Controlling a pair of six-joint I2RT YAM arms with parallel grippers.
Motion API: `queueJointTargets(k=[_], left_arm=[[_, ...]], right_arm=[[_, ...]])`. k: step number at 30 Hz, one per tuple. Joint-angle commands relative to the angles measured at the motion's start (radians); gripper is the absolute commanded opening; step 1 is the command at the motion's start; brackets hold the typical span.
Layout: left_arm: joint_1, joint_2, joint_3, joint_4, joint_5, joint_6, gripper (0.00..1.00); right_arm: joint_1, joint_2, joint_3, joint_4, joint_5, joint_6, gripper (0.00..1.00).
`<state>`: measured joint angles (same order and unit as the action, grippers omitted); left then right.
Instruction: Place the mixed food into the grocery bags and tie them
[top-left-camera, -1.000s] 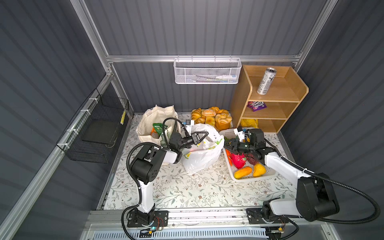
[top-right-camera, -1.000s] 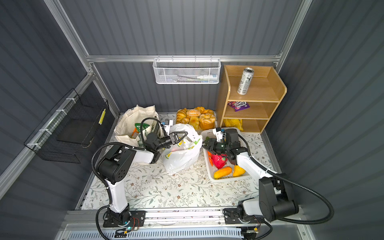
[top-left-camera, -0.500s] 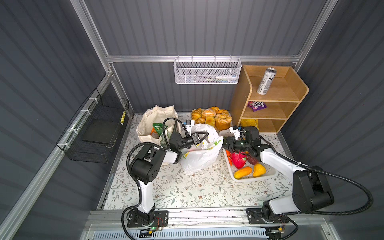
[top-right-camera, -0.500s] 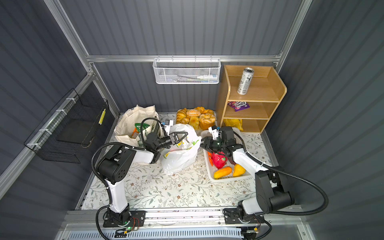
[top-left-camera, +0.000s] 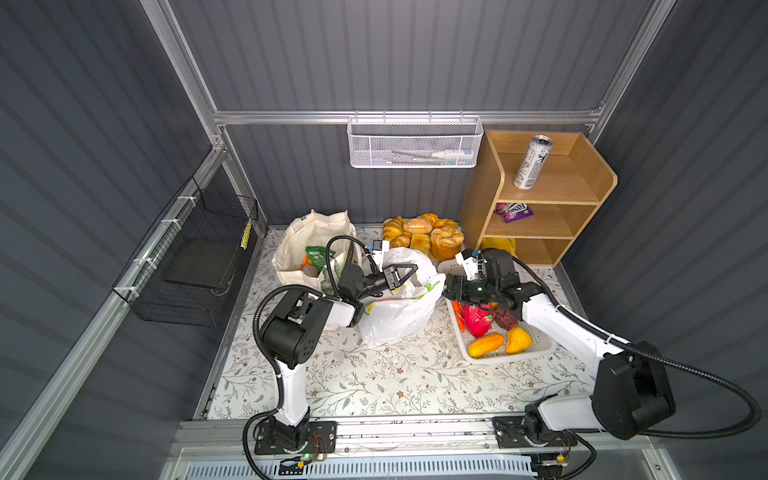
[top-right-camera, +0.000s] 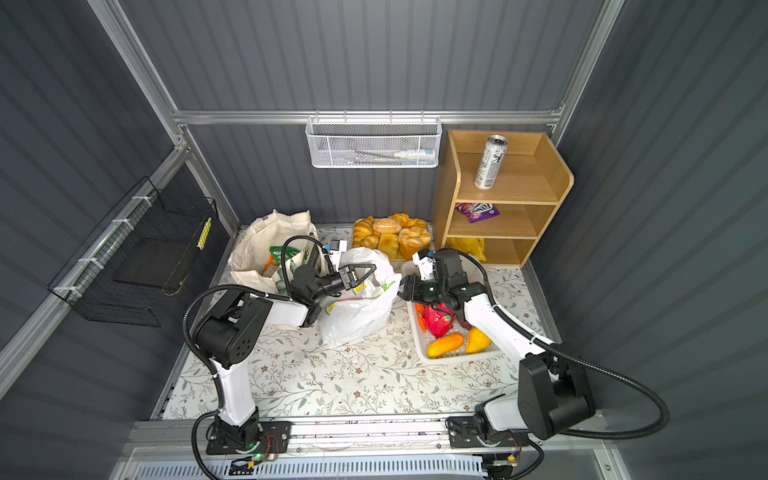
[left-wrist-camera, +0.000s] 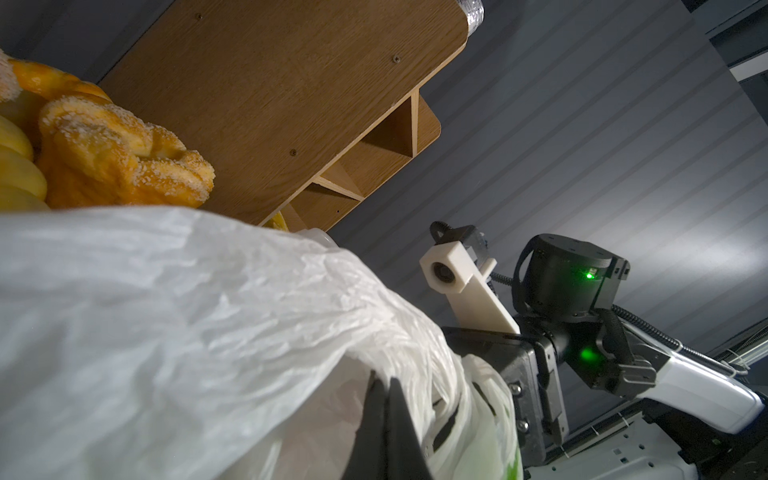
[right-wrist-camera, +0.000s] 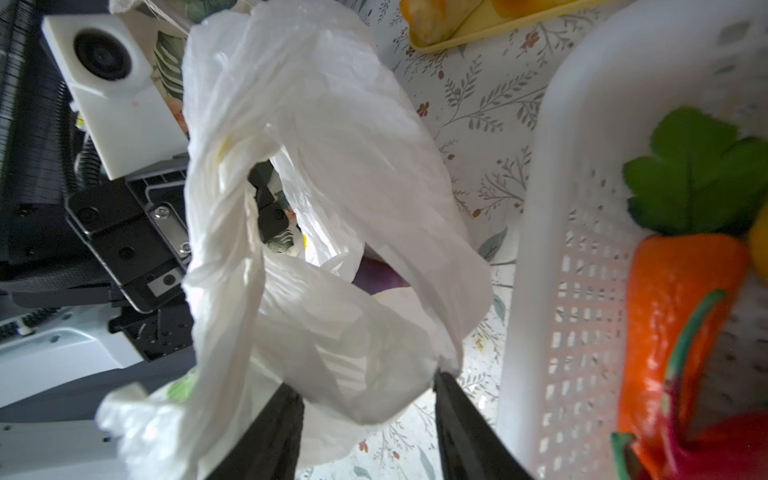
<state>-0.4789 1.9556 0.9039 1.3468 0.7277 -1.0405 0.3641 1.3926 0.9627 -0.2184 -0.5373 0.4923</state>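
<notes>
Right wrist: right claw (right-wrist-camera: 365, 382) apart around crinkly plastic bag (right-wrist-camera: 332, 124), left claw (left-wrist-camera: 382, 380) tight on it.

plastic bag (top-left-camera: 399, 316) — between tote (top-left-camera: 286, 253) and basket (top-left-camera: 507, 358), can (top-left-camera: 532, 164) on shelf (top-left-camera: 478, 199)

crinkled thin plastic bag (top-left-camera: 399, 316), matt wooden shelf (top-left-camera: 482, 195)

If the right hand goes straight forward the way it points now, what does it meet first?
The white plastic bag: its handle loop lies just ahead of the parted fingertips of the right hand, perhaps touching them. Depth is unclear beyond it.
</notes>
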Motion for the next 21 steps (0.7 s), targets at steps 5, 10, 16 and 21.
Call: queueJointTargets(k=[5, 10, 16, 21], left_arm=[[-0.007, -0.004, 0.039, -0.008, 0.027, 0.008, 0.0], [-0.01, -0.003, 0.041, -0.012, 0.028, 0.008, 0.0], [-0.013, -0.003, 0.041, -0.015, 0.032, 0.009, 0.0], [-0.013, -0.004, 0.036, -0.011, 0.032, 0.007, 0.0]], right_arm=[[0.055, 0.024, 0.096, -0.157, 0.148, -0.168, 0.52], [0.095, 0.064, 0.143, -0.198, 0.188, -0.207, 0.52], [0.104, 0.094, 0.162, -0.204, 0.242, -0.212, 0.41], [0.105, 0.076, 0.163, -0.209, 0.274, -0.199, 0.15]])
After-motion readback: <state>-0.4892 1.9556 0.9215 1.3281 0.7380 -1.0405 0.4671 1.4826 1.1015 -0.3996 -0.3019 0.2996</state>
